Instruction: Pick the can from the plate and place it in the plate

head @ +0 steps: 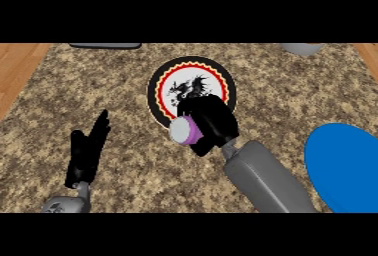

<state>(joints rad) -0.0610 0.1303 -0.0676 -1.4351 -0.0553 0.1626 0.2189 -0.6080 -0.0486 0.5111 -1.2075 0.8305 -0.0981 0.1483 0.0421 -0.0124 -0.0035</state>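
Observation:
A purple can [184, 130] with a pale grey end lies sideways in my right hand [210, 122], whose black fingers are curled round it. The hand and can hover over the lower edge of a black plate [166, 82] with a red and white ring and a dragon figure. A plain blue plate [343, 165] sits at the right edge, partly cut off by the view. My left hand [88, 147] stands open at the lower left, fingers straight and pointing up, apart from everything.
The counter's top is speckled brown stone [88, 85], with wooden strips at the far left and right. A dark grey flat object [105, 45] and a grey rounded one [301, 48] show at the top edge.

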